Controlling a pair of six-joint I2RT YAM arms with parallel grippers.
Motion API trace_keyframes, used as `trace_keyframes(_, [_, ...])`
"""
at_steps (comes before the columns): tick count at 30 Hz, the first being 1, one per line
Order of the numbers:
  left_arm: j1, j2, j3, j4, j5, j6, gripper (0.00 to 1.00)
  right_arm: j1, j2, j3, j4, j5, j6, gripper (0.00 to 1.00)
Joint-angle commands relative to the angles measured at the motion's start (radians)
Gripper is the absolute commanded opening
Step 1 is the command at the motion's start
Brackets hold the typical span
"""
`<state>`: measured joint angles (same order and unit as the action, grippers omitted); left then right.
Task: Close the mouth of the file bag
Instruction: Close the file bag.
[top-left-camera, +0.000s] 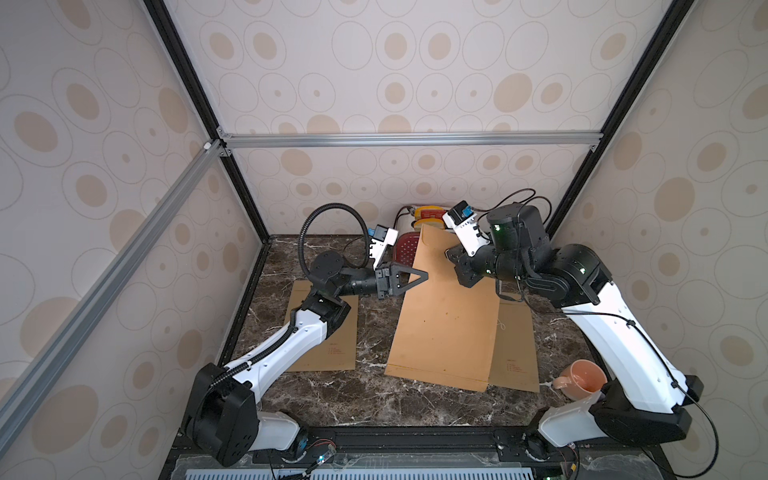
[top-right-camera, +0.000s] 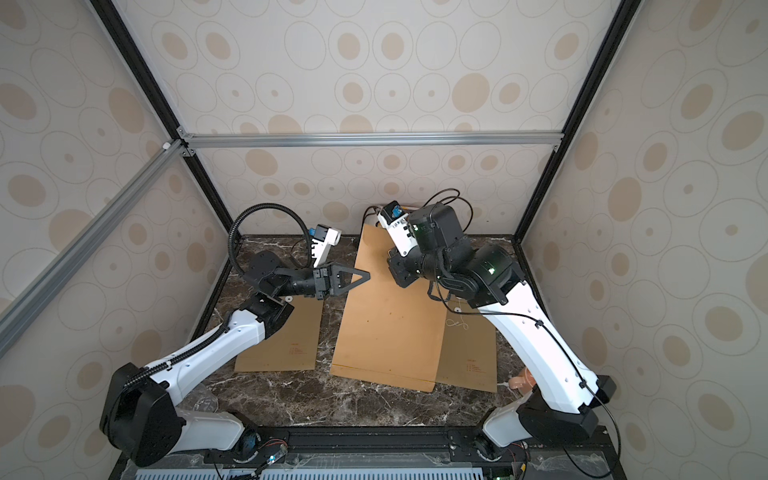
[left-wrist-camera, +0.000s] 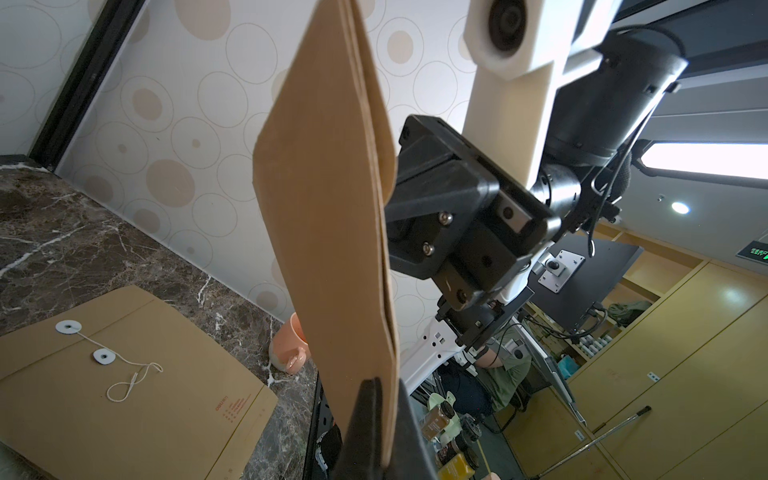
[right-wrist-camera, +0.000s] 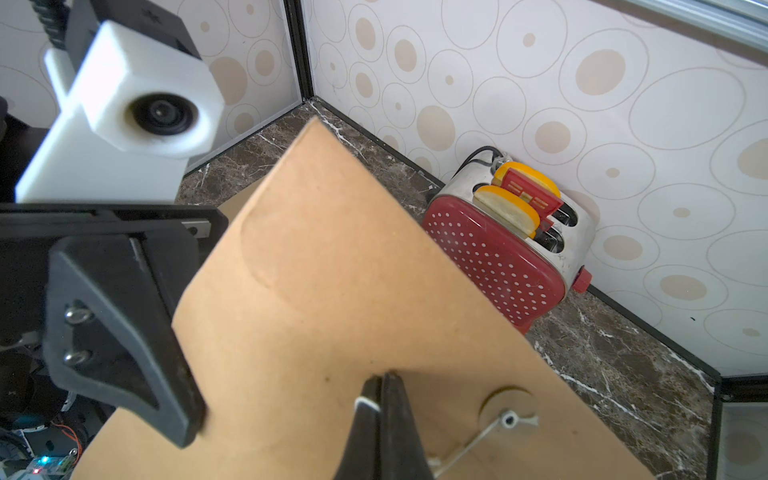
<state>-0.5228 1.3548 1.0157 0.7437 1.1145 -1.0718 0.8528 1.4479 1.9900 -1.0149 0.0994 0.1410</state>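
Note:
A brown paper file bag (top-left-camera: 449, 316) is held slanted in the air above the middle of the table, its far end with the mouth up; it shows in both top views (top-right-camera: 390, 320). My left gripper (top-left-camera: 424, 275) is shut on the bag's left edge, and in the left wrist view the paper (left-wrist-camera: 328, 208) stands pinched between the fingers (left-wrist-camera: 365, 415). Over the bag's upper right part, my right gripper (right-wrist-camera: 382, 376) is shut on the white string (right-wrist-camera: 473, 440). The string runs to the round button (right-wrist-camera: 508, 417) on the bag (right-wrist-camera: 332, 291).
Two more file bags lie flat, one at the left (top-left-camera: 328, 332) and one at the right (top-left-camera: 515, 349) partly under the middle bag. A red toaster (right-wrist-camera: 498, 257) stands against the back wall. A pink mug (top-left-camera: 579, 378) sits near the right arm's base.

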Motion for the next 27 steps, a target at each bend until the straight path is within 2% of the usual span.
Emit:
trace_keyframes(1, [-0.009, -0.026, 0.018, -0.005, -0.002, 0.042, 0.0, 0.013, -0.021, 0.007, -0.031, -0.031, 0.04, 0.0])
trace_keyframes(7, [-0.008, -0.027, 0.023, -0.027, 0.002, 0.059, 0.0, 0.017, -0.022, 0.022, -0.094, -0.051, 0.07, 0.0])
trace_keyframes(17, [-0.009, -0.047, 0.033, -0.127, -0.01, 0.138, 0.0, 0.017, 0.047, 0.146, -0.294, -0.031, 0.102, 0.0])
trace_keyframes(22, [-0.009, -0.06, 0.038, -0.176, -0.015, 0.177, 0.0, 0.016, 0.121, 0.272, -0.442, 0.053, 0.11, 0.0])
trace_keyframes(27, [-0.008, -0.069, 0.043, -0.207, -0.015, 0.2, 0.0, 0.016, 0.128, 0.289, -0.463, 0.055, 0.123, 0.0])
